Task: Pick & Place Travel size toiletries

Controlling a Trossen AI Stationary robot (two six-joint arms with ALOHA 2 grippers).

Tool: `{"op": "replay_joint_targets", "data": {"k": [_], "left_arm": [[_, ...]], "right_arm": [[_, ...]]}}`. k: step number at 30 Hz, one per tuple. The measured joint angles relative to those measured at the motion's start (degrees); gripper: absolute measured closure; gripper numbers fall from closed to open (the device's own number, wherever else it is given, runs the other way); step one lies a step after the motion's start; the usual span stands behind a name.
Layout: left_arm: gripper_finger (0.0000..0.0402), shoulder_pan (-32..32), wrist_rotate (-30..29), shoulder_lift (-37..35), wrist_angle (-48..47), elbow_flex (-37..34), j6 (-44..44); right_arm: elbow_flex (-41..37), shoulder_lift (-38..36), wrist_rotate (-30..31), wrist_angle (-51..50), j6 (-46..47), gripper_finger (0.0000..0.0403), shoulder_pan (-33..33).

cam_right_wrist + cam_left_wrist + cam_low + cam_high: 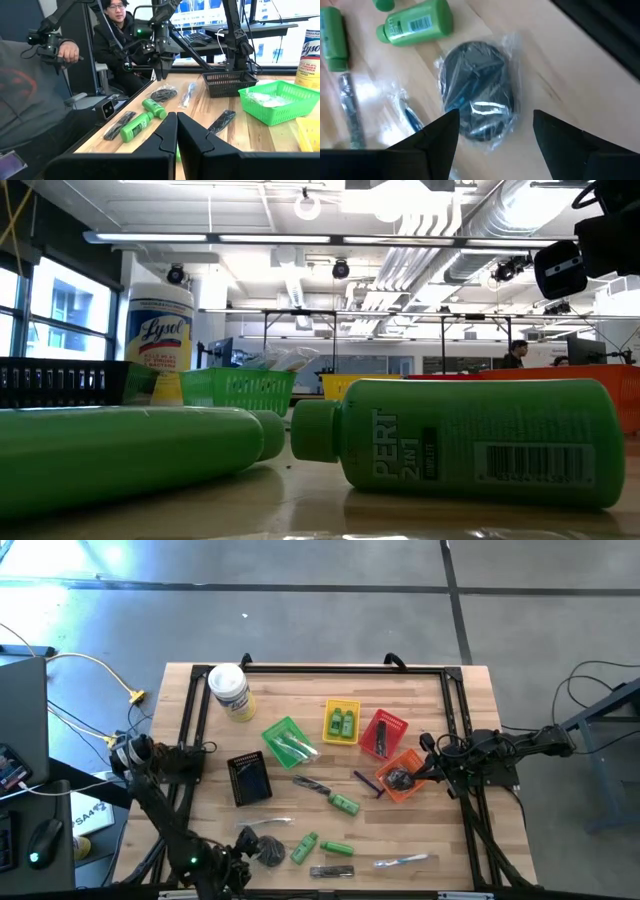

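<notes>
A round dark grey disc in clear wrap (477,90) lies flat on the wooden table near its front edge (270,852). My left gripper (495,127) hangs open just above it, slanting down, one finger at each side of the disc's near end, touching nothing; the right wrist view shows the left gripper (161,74) over the disc (164,93). Green bottles (303,848), (337,848), (345,804) and clear-wrapped pieces (405,861) lie around. My right gripper (177,122) waits shut at the table's right side (428,752), holding nothing.
Small baskets stand mid-table: black (248,780), green (285,740), yellow (342,722), red (384,733), orange (405,775). A white-lidded wipes jar (230,692) stands at the far left. A person (117,30) sits beyond the table's left side.
</notes>
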Motion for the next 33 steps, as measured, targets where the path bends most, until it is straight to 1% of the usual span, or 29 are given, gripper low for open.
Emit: {"op": "replay_joint_targets", "data": {"k": [3, 7, 9, 12, 16, 21, 30, 33], "left_arm": [[0.0158, -1.0, -1.7, 0.9, -1.6, 0.0, -0.2], [0.0158, -0.9, -0.8, 2.8, -3.2, 0.0, -0.6], [0.0158, -0.8, -1.0, 3.9, -3.0, 0.0, 0.9], [0.0158, -0.4, -1.2, 5.2, -3.1, 0.0, 4.0], [0.0158, 0.0, -1.3, 5.9, -3.1, 0.0, 5.1], [0.0158, 0.0, -4.4, 5.9, -3.1, -0.1, 7.4], [0.0158, 1.2, -4.3, 5.9, -2.7, -0.9, 7.4], [0.0161, 2.4, -2.6, 5.8, -0.7, -2.0, 8.7]], "right_arm": [[0.0, 0.0, 1.5, 0.6, -0.5, 0.0400, 0.0], [0.0, 0.0, 5.4, 1.1, -1.6, 0.0400, 0.0], [0.0, 0.0, 6.0, 1.3, -1.7, 0.0400, 0.0], [0.0, 0.0, 5.9, 1.3, -1.7, 0.0400, 0.0], [0.0, 0.0, 5.9, 1.2, -1.4, 0.0400, 0.0], [0.0, 0.0, 5.9, 1.3, -1.3, 0.0400, 0.0], [0.0, 0.0, 5.9, 2.1, -1.4, 0.0400, 0.0], [0.0, 0.0, 5.9, 2.4, -1.2, 0.0400, 0.0]]}}
